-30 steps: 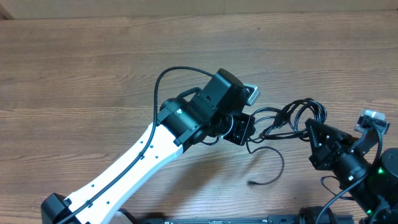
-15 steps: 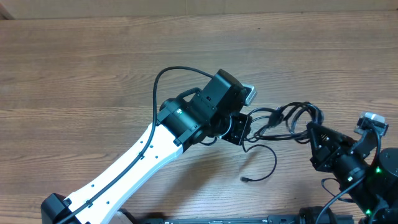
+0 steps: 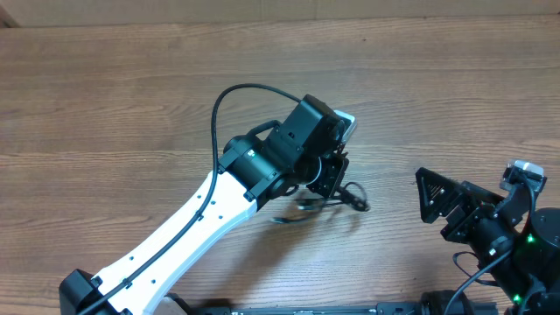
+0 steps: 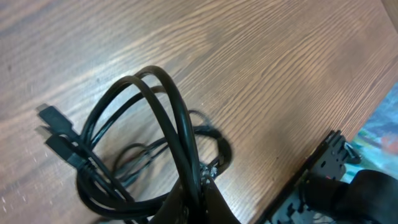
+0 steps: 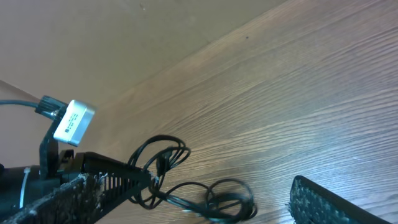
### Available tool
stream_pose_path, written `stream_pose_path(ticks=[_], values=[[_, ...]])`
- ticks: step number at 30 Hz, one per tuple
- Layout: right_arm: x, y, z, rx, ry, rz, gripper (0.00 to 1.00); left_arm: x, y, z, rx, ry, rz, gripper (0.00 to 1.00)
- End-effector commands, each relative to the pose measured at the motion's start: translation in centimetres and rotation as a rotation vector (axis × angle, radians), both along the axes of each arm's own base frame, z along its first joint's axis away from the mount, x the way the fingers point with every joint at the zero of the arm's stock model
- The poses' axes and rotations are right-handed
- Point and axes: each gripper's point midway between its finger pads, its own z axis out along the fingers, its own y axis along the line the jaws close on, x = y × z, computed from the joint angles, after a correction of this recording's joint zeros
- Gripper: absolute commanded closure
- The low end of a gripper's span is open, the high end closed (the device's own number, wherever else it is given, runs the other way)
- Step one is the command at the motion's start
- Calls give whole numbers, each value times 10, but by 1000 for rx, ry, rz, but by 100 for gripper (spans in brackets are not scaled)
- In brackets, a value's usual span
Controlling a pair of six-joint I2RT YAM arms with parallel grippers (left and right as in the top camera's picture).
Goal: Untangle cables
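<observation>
The cables [image 3: 337, 201] are a bunch of thin black cords hanging from my left gripper [image 3: 331, 185], near the middle of the table. In the left wrist view my left gripper [image 4: 202, 190] is shut on two strands of the cables [image 4: 165, 106], which arch up in a loop; small plug ends [image 4: 55, 119] trail to the left. My right gripper [image 3: 440, 210] stands to the right, open and apart from the cords. In the right wrist view the cables [image 5: 227, 198] hang in the air beyond my open right gripper [image 5: 224, 183], whose fingers [image 5: 109, 180] touch nothing.
The wooden table [image 3: 131, 96] stretches away to the left and back. The left arm's white link [image 3: 175, 241] runs diagonally from the front left. Its thick black arm cable [image 3: 229, 101] arcs above the wrist. The table's front edge [image 4: 367, 118] shows in the left wrist view.
My right gripper has opened and let go of the cables. The cords have sprung back leftward and now bunch under my left gripper, which has shifted slightly left while staying shut.
</observation>
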Motion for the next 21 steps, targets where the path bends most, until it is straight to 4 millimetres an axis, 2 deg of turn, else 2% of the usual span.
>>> stream_pose_path(ticks=[1,6,9,11,15,21], values=[[-1,-6,7,-16,-21,-28,2,8,-2,28,-30,-149,-75,96],[-2,-6,5,-16,-11,-28,2,9,-2,79,-98,-384,-172,96],[-3,-6,3,-17,-3,-27,2,3,5,116,-135,-538,-222,96],[-3,-6,3,-16,-2,-27,2,-1,9,132,-163,-581,-219,96],[-3,-5,3,-14,-2,-23,2,-6,12,147,-196,-617,-216,96],[-3,-4,3,-13,-2,-20,3,-14,5,159,-261,-632,-258,96]])
